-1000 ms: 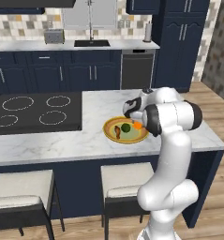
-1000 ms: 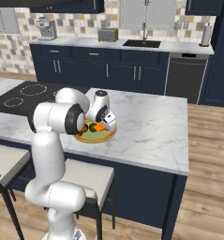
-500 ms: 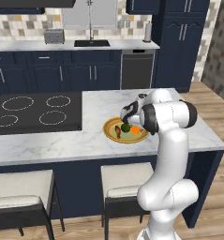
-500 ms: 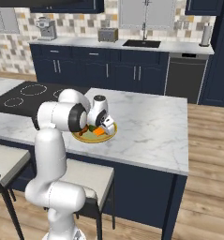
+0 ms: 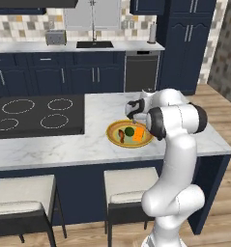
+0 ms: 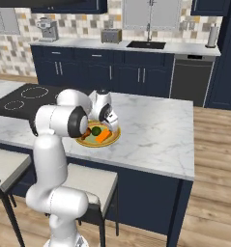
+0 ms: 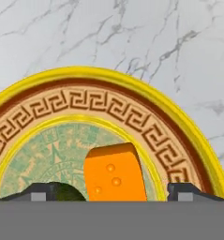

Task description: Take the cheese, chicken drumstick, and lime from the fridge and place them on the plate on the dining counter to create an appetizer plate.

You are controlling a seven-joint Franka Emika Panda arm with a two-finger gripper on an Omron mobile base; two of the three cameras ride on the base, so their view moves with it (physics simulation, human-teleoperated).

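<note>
on the plate (image 5: 113, 136) we saw cheese (image 7: 114, 172), lime (image 5: 129, 131) and drumstick (image 5: 122, 135) lying; our tool (image 7: 112, 192) stood apart, so lifting away seemed next.

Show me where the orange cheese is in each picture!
Left base view: cheese on the plate's right part, beside the lime.
Right base view: cheese right of the lime, on the plate.
Hand view: cheese at bottom centre.
Shared landmark: the plate's yellow rim.
</note>
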